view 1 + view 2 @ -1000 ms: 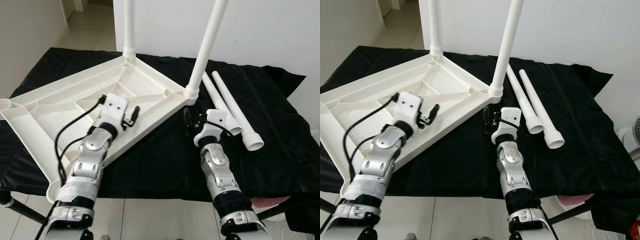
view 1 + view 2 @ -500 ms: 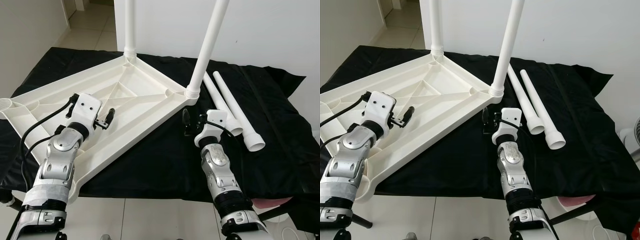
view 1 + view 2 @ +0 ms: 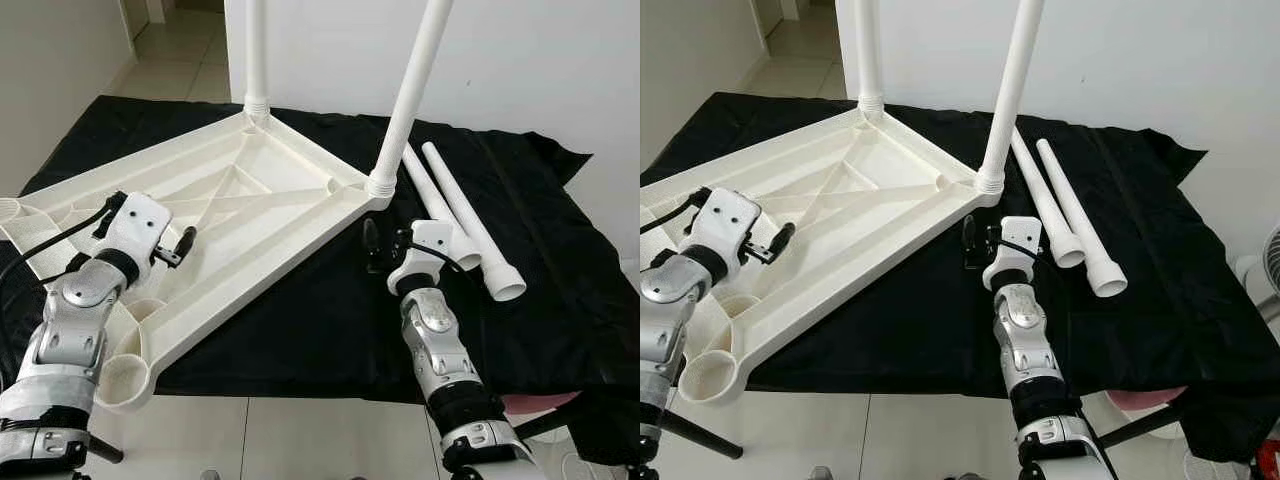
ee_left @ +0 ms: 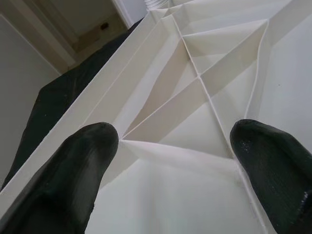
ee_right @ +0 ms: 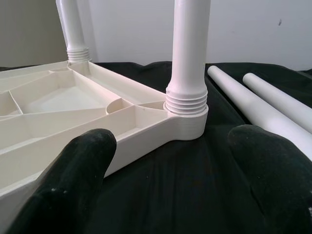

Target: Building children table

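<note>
1. Swung outward over the last second: left gripper [image 3: 185, 240], off the middle of the upturned tabletop [image 3: 250, 190] and out to its left part, above the ribs near the corner nearest the robot.
2. Still in place on the black cloth [image 3: 300, 320]: the tabletop, whose near empty socket [image 3: 125, 380] overhangs the cloth's front edge.
3. Judged as repositioning the gripper, probably to bring an empty socket within reach; no leg yet picked up.
4. Spread wide and holding nothing: left gripper's fingers [image 4: 83, 156], with bare ribbing between them.
5. Also spread wide and empty: right gripper [image 3: 385, 245], low over the cloth just before the near fitted leg [image 5: 187, 58], hardly moved from a second ago.
6. Counted: two legs screwed upright into the far corners, the second being the far fitted leg [image 3: 256, 50]; two loose legs [image 3: 465, 215] lying side by side on the cloth right of the top; two sockets unfilled, including the left one [image 3: 8, 210].
7. Roughly halfway, by that count.
</note>
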{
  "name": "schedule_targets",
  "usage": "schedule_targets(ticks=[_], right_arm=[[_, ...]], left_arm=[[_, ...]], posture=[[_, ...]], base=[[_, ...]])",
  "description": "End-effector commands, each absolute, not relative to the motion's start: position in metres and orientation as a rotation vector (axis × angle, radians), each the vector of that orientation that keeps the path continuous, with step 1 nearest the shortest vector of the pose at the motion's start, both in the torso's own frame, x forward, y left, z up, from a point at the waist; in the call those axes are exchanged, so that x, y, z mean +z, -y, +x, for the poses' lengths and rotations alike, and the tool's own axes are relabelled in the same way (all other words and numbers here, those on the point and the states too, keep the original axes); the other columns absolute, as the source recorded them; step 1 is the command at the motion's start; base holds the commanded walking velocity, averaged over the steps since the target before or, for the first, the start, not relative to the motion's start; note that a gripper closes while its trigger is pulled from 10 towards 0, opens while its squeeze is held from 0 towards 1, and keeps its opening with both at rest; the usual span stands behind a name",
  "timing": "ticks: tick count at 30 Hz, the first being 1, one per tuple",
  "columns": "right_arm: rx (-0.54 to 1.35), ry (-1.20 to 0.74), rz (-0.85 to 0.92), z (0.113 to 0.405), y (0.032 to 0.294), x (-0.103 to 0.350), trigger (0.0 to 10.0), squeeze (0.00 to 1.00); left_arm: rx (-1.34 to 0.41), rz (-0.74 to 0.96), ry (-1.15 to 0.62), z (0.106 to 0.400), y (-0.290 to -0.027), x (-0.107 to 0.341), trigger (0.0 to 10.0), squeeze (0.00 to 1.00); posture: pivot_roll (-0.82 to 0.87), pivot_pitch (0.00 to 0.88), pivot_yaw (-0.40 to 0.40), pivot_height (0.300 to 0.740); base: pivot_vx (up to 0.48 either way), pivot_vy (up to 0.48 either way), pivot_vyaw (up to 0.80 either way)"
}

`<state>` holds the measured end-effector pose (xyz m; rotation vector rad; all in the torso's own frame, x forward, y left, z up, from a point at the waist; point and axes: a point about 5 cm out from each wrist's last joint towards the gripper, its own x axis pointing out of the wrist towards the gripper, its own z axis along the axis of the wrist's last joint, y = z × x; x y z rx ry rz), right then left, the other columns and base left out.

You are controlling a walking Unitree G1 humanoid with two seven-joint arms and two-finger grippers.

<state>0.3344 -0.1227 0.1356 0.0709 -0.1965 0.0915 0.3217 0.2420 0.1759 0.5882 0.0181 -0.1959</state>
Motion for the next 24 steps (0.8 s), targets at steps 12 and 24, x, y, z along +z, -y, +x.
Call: schedule_targets(ticks=[12, 24], right_arm=[[0.087, 0.195, 0.064, 0.334, 0.125, 0.134, 10.0, 0.00], [0.083, 0.189, 0.066, 0.333, 0.125, 0.133, 10.0, 0.00]], left_arm=[[-0.180, 0.734, -0.124, 0.311, -0.267, 0.161, 10.0, 0.00], [-0.309, 0.846, -0.202, 0.303, -0.260, 0.144, 10.0, 0.00]], posture=[[0.07, 0.030, -0.075, 0.740], [0.07, 0.043, -0.074, 0.740]], base=[[0.000, 0.000, 0.00], [0.000, 0.000, 0.00]])
